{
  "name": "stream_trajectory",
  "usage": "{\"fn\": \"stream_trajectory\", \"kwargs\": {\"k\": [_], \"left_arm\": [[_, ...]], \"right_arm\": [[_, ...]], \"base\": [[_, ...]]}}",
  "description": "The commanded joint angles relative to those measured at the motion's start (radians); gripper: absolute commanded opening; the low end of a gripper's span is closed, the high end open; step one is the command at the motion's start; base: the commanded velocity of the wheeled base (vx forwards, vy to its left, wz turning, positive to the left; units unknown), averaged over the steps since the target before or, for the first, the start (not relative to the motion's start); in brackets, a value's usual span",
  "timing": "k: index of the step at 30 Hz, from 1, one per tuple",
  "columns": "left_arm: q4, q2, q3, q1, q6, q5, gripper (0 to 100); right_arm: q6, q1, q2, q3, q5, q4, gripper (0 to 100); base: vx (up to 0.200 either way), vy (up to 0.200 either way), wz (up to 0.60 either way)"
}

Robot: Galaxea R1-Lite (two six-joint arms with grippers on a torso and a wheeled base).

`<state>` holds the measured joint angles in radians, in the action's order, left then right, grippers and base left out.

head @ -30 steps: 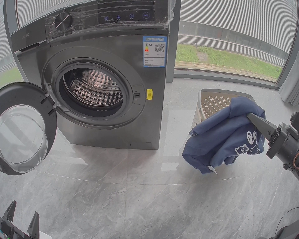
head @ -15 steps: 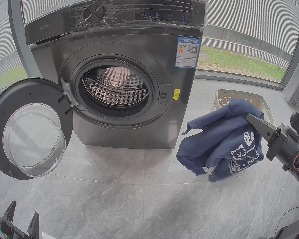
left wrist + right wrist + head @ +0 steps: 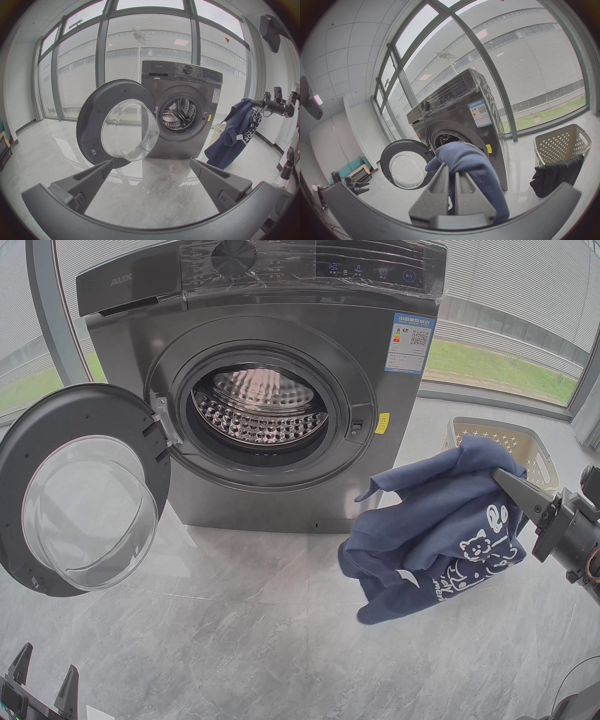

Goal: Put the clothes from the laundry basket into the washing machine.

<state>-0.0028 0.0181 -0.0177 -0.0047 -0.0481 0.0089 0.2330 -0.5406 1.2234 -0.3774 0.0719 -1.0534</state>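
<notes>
Down low and closest, the left gripper [image 3: 44, 677] has its two black fingers spread wide. Farther out, the right gripper [image 3: 502, 477] has its fingers pressed on a fold of the dark blue shirt with white cartoon pictures [image 3: 431, 534], which hangs in the air above the shiny grey floor [image 3: 250, 627]. Farther back stands the big grey washing machine [image 3: 281, 321], its round door [image 3: 75, 490] swung open. Beside the machine sits the beige plastic laundry basket [image 3: 531, 449], with a black cloth [image 3: 556, 175] hanging over its rim.
</notes>
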Motion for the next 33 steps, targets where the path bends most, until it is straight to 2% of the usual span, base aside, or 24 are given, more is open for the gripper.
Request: {"fn": "stream_trajectory", "kwargs": {"k": [1, 8, 23, 33], "left_arm": [[0.000, -0.018, 0.018, 0.000, -0.001, 0.000, 100], [0.000, -0.018, 0.018, 0.000, -0.001, 0.000, 100], [0.000, -0.018, 0.018, 0.000, -0.001, 0.000, 100], [0.000, -0.018, 0.018, 0.000, -0.001, 0.000, 100]], "right_arm": [[0.000, 0.002, 0.002, 0.000, -0.001, 0.000, 0], [0.000, 0.002, 0.004, 0.000, -0.001, 0.000, 0], [0.000, 0.002, 0.004, -0.001, -0.001, -0.002, 0], [0.000, 0.001, 0.004, -0.001, -0.001, -0.002, 0]], "base": [[0.000, 0.000, 0.00], [0.000, 0.000, 0.00], [0.000, 0.200, 0.00], [0.000, 0.000, 0.00]]}}
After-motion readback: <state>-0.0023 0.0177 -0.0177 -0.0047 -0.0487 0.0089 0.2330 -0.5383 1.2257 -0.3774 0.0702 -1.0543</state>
